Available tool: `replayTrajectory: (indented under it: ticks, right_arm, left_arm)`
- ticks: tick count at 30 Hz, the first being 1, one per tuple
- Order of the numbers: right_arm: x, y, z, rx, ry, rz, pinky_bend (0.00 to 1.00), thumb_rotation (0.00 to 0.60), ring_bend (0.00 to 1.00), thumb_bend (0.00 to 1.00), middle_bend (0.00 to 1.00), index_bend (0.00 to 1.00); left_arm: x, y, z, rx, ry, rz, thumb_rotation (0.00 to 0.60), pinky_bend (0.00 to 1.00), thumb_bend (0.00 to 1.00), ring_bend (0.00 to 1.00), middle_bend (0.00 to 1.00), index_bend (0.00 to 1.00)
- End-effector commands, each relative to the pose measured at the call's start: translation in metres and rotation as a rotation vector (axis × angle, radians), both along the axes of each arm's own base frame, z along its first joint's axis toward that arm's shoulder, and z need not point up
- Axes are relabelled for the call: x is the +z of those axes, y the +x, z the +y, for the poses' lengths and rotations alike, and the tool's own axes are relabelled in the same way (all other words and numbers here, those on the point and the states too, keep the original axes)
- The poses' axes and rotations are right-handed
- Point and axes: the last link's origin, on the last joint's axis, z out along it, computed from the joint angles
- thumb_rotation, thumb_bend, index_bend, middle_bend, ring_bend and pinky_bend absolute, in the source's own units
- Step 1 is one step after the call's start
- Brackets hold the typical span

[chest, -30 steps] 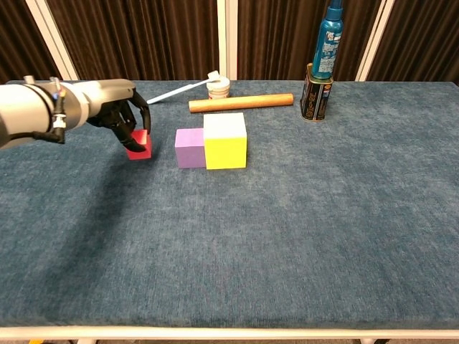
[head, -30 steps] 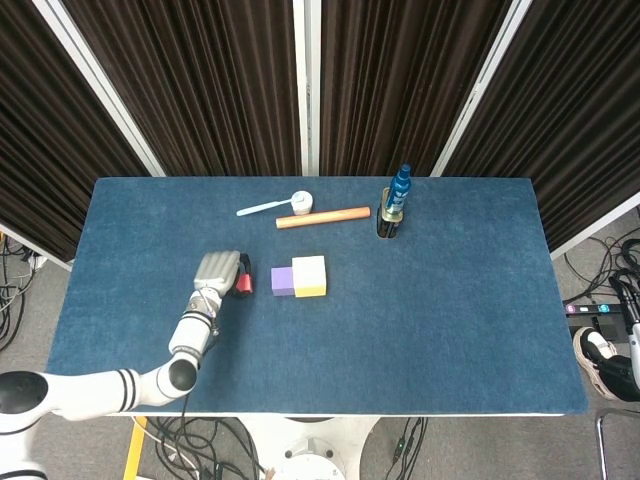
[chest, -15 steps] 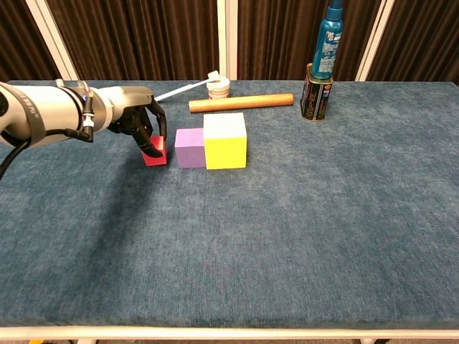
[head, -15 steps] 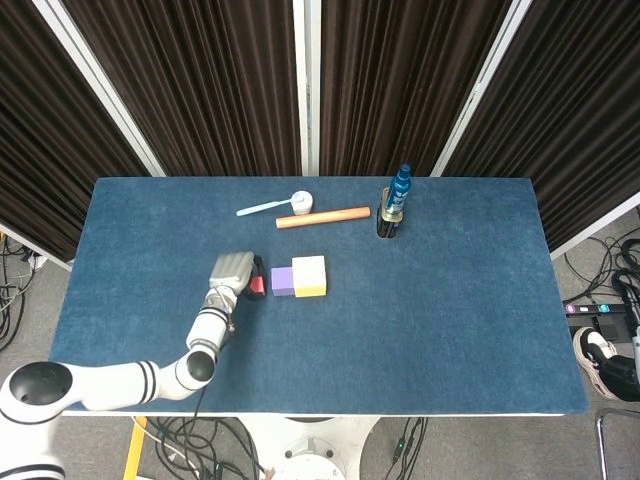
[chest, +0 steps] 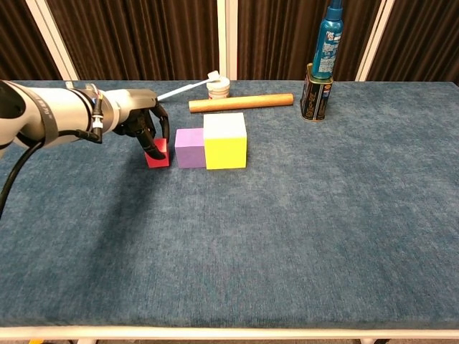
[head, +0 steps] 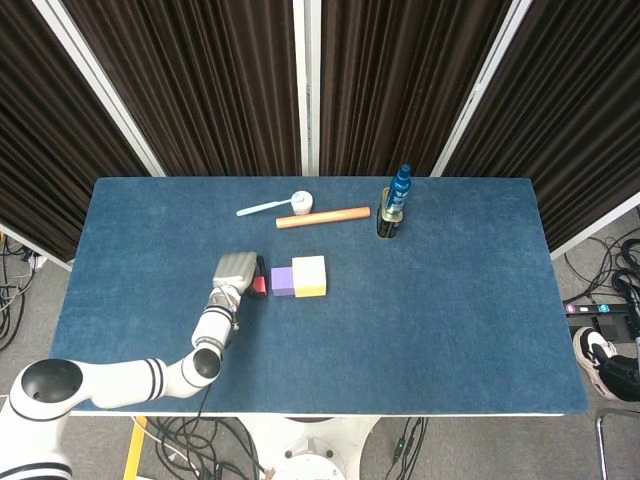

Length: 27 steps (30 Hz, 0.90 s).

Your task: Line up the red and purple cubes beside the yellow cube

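The red cube (chest: 158, 153) – grasped by the left robot hand (chest: 143, 124) – sits just left of the purple cube (chest: 190, 147), which touches the yellow cube (chest: 225, 140).

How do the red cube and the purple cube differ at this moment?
The left hand grips the red cube; the purple cube stands free of any hand. The purple cube sits flush against the yellow cube; the red cube touches no yellow face, lying just left of the purple one. The red cube looks smaller than the purple. Both sit on the blue table.

Blue table (head: 450, 330) bears cubes (head: 309, 276), rolling pin (head: 323, 217), bottle (head: 399, 190).
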Motion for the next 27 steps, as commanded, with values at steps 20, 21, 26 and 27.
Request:
replayTrajectory:
  ticks: [20,21,26,27]
  right_arm:
    - [0.002,0.000,0.003,0.001,-0.008,-0.002,0.11,0.600,0.03,0.15,0.10,0.00]
    - [0.002,0.000,0.002,0.003,-0.007,-0.003,0.11,0.600,0.03,0.15,0.10,0.00]
    - [0.001,0.000,0.003,0.009,-0.009,-0.005,0.11,0.600,0.03,0.15,0.10,0.00]
    - [0.001,0.000,0.003,0.008,-0.008,-0.005,0.11,0.600,0.03,0.15,0.10,0.00]
  left_arm:
    - [0.011,0.003,-0.008,-0.053,0.011,0.000,0.600,1.00,0.28,0.94,0.88,0.31]
    - [0.014,0.002,-0.010,-0.065,0.015,0.002,0.600,1.00,0.28,0.94,0.88,0.29]
    - [0.028,-0.012,-0.017,-0.125,0.042,0.049,0.600,1.00,0.28,0.94,0.88,0.25]
    - [0.028,-0.015,-0.017,-0.130,0.043,0.061,0.600,1.00,0.27,0.94,0.88,0.25]
